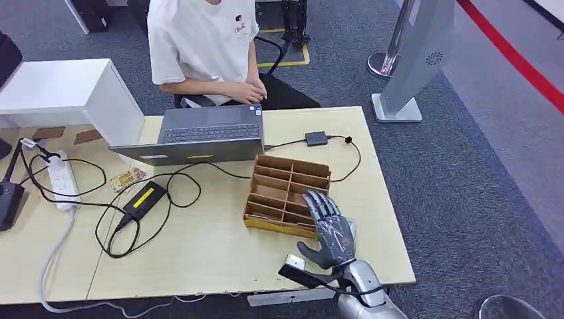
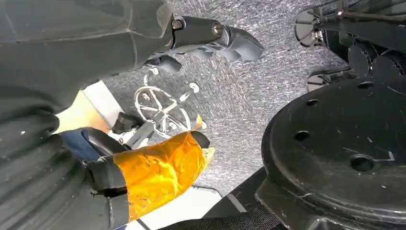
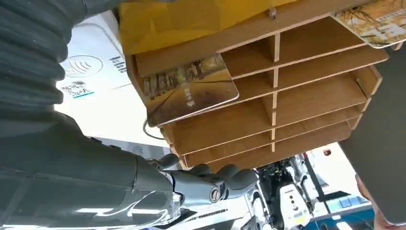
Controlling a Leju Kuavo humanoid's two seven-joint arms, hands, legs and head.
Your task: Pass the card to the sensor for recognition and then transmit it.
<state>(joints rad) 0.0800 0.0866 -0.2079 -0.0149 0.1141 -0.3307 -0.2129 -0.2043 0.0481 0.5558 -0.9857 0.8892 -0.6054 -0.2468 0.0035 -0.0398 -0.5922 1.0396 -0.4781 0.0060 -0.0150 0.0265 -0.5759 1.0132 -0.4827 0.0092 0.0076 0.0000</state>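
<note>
A wooden card organizer (image 1: 287, 195) with several slots stands on the table's right half. In the right wrist view a golden-brown card (image 3: 191, 88) sticks up out of the organizer's (image 3: 297, 96) nearest slot, and a second card (image 3: 378, 21) shows at its far corner. My right hand (image 1: 329, 229) hovers just in front of the organizer, fingers spread, holding nothing; its fingers (image 3: 206, 184) are apart from the card. A white sensor pad (image 3: 84, 72) with a contactless mark lies beside the organizer, under my hand. My left hand (image 2: 191, 43) hangs over the floor, holding nothing.
A person in a white shirt (image 1: 199, 40) sits behind an open laptop (image 1: 199, 136) at the far side. Cables, a black charger (image 1: 143, 199), a power strip (image 1: 61, 176) and a white box (image 1: 60, 90) lie on the left half. The table's front edge is close to my right wrist.
</note>
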